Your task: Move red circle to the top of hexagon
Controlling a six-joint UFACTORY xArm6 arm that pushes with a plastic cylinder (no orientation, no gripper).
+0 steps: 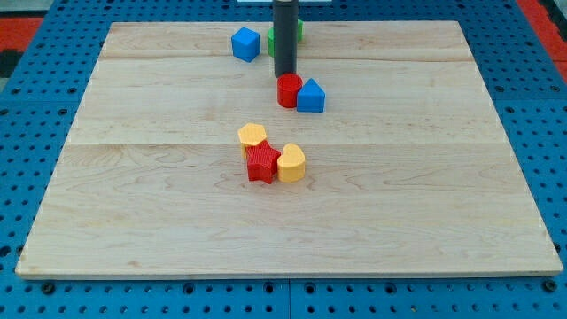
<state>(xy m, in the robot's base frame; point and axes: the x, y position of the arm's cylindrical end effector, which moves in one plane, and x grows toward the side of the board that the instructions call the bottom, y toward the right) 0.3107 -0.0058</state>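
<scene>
While my tip (284,74), bare and holding nothing, touches the red circle (289,90) just below it, you see the hexagon (252,137) farther below-left.

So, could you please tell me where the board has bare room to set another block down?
Bare wood spans the view's bottom below the red star, and both sides. It is crowded up the middle: yellow hexagon, yellow heart, red circle, blue triangle, blue cube. My tip sits just above the red circle.
</scene>
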